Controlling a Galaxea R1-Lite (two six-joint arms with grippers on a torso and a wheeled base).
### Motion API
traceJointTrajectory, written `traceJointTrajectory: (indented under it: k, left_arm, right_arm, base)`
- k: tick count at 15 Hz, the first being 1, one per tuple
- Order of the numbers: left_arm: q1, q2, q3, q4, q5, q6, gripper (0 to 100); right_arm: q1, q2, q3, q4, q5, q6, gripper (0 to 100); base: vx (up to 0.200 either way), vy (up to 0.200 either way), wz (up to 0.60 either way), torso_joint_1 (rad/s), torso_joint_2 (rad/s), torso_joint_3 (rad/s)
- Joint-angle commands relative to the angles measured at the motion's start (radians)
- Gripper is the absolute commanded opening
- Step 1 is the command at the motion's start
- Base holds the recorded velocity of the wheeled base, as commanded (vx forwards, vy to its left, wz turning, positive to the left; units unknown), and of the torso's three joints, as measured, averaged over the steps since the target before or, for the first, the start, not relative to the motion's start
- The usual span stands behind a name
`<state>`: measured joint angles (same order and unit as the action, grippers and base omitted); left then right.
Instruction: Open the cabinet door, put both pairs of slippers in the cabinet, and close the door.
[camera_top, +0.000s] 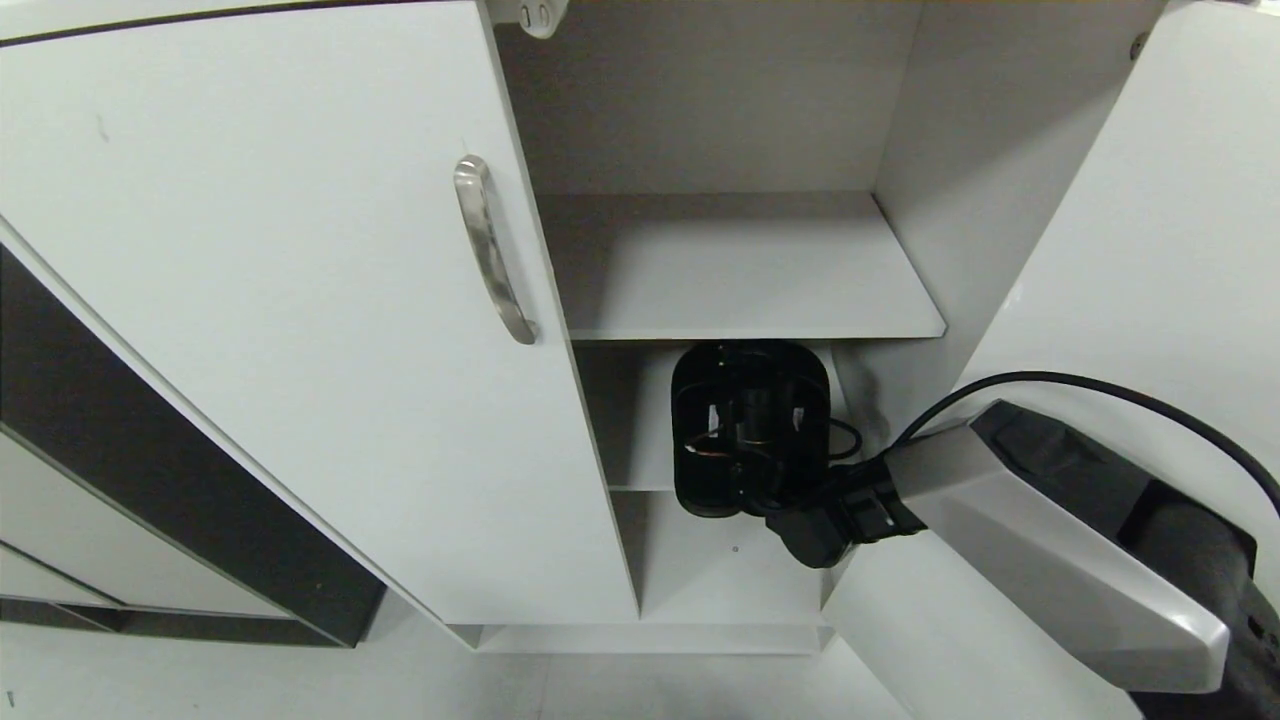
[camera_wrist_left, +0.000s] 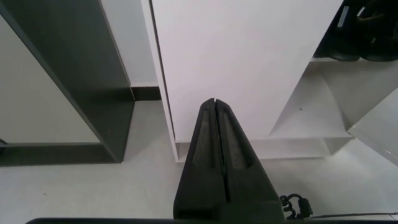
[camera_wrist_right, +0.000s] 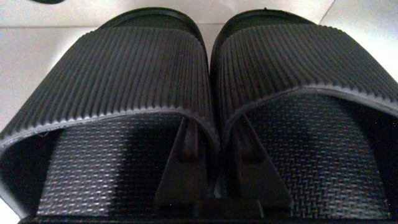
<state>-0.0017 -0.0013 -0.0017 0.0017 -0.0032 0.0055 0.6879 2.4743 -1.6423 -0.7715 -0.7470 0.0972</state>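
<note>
A pair of black ribbed slippers (camera_top: 700, 470) sits side by side in the cabinet's middle compartment, under the upper shelf (camera_top: 740, 270). My right gripper (camera_top: 755, 440) reaches in from the lower right and is shut on them. In the right wrist view its fingers (camera_wrist_right: 186, 149) pinch the slippers' (camera_wrist_right: 124, 74) touching inner walls together, one finger inside each slipper. My left gripper (camera_wrist_left: 214, 106) hangs low over the floor, facing the closed left door (camera_wrist_left: 242, 56). It is shut with nothing in it.
The closed left door (camera_top: 300, 300) carries a metal handle (camera_top: 490, 250). The right door (camera_top: 1150, 250) stands swung open beside my right arm. A dark-sided unit (camera_top: 150, 480) with a pale front stands apart from the cabinet on the left. Pale floor (camera_wrist_left: 93, 186) lies in front.
</note>
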Motion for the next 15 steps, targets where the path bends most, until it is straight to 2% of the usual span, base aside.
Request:
traceJointTrajectory:
  k: [1, 9, 10, 15]
  left_arm:
    - [0.000, 0.001, 0.000, 0.000, 0.003, -0.004, 0]
    - [0.000, 0.001, 0.000, 0.000, 0.003, -0.009, 0]
    - [0.000, 0.001, 0.000, 0.000, 0.003, -0.009, 0]
    - [0.000, 0.001, 0.000, 0.000, 0.003, -0.009, 0]
  right_arm:
    - [-0.013, 0.032, -0.034, 0.001, 0.000, 0.001, 0]
    - [-0.013, 0.061, -0.056, 0.000, 0.000, 0.009, 0]
    - [-0.013, 0.063, -0.057, 0.001, 0.000, 0.007, 100]
    - [-0.011, 0.055, -0.036, 0.000, -0.005, 0.007, 100]
  base:
    - [0.000, 0.000, 0.00, 0.000, 0.00, 0.000]
    - [0.000, 0.000, 0.00, 0.000, 0.00, 0.000]
    - [0.000, 0.000, 0.00, 0.000, 0.00, 0.000]
    - [0.000, 0.000, 0.00, 0.000, 0.00, 0.000]
